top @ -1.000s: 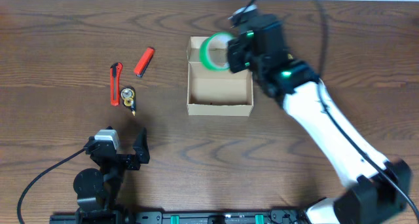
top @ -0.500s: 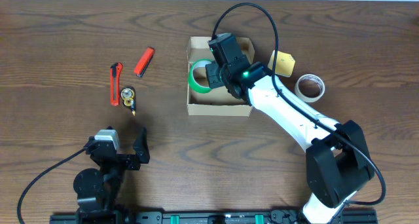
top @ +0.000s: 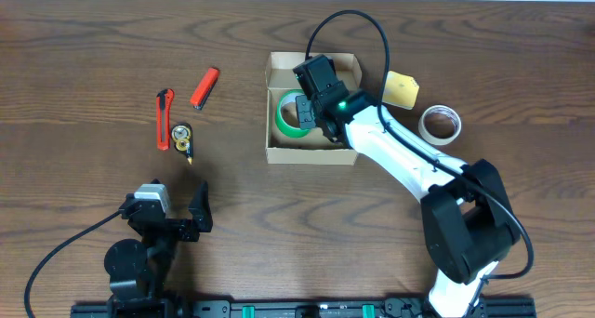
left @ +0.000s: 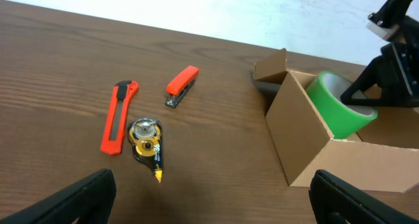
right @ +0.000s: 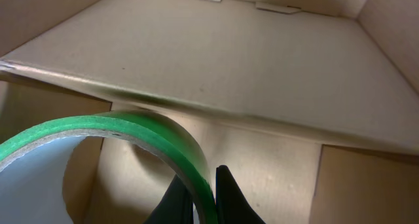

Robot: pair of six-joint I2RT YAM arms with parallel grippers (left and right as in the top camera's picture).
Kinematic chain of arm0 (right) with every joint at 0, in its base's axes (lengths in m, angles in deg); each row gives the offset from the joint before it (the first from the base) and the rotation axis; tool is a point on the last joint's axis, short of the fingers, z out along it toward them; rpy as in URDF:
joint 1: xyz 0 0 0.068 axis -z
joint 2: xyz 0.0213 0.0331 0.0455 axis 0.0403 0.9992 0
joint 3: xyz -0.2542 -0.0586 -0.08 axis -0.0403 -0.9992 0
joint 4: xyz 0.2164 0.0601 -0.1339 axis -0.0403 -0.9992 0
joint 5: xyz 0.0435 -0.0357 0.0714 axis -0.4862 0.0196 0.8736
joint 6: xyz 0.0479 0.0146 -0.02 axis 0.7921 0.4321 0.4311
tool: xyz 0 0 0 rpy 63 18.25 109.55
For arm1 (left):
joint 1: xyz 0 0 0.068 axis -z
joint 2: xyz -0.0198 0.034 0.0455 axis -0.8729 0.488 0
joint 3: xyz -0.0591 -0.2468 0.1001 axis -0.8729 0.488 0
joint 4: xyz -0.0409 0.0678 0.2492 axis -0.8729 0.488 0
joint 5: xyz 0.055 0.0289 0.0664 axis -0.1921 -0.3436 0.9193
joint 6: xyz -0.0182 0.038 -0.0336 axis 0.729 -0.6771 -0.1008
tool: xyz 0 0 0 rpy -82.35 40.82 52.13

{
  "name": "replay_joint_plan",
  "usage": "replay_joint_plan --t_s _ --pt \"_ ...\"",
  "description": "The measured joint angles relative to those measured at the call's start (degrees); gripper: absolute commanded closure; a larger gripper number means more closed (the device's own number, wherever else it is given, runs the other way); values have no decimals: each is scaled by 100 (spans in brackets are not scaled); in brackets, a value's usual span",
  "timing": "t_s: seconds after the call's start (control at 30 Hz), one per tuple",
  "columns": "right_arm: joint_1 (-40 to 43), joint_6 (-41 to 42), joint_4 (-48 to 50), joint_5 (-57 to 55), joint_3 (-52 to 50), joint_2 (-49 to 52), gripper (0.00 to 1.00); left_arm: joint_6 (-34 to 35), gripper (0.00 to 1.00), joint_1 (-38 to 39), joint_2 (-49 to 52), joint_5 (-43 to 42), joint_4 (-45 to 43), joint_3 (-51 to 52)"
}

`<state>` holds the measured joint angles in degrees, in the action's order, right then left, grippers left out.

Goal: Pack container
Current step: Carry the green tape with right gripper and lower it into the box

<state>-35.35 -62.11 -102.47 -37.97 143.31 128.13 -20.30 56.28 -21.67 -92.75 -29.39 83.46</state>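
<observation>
Dark wood table with the open cardboard container toward its far middle.
Right gripper is clenched on the rim of a green tape roll, holding it tilted inside the container, near the left wall. Left gripper rests near the front edge, jaws spread wide, grasping nothing. An orange box cutter and a red stapler lie left of the container.
</observation>
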Motion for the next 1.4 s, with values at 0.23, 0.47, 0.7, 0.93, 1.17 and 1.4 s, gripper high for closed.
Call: replay_joint_plan --t_s 0.23,0.47,0.7,0.93,1.17,1.4 --pt "-13 57 129 2 0 22 74 0 5 0 0 0 0 0" --pt "-15 94 144 94 0 31 60 0 5 0 0 0 0 0" --pt "-15 96 -35 304 0 33 59 0 5 0 0 0 -2 0" --pt "-11 101 -1158 498 -4 -632 57 0 5 0 0 0 0 0" --pt "284 525 -2212 428 15 -1515 44 0 5 0 0 0 0 0" --pt "660 1088 -2500 413 7 -1244 40 0 5 0 0 0 0 0"
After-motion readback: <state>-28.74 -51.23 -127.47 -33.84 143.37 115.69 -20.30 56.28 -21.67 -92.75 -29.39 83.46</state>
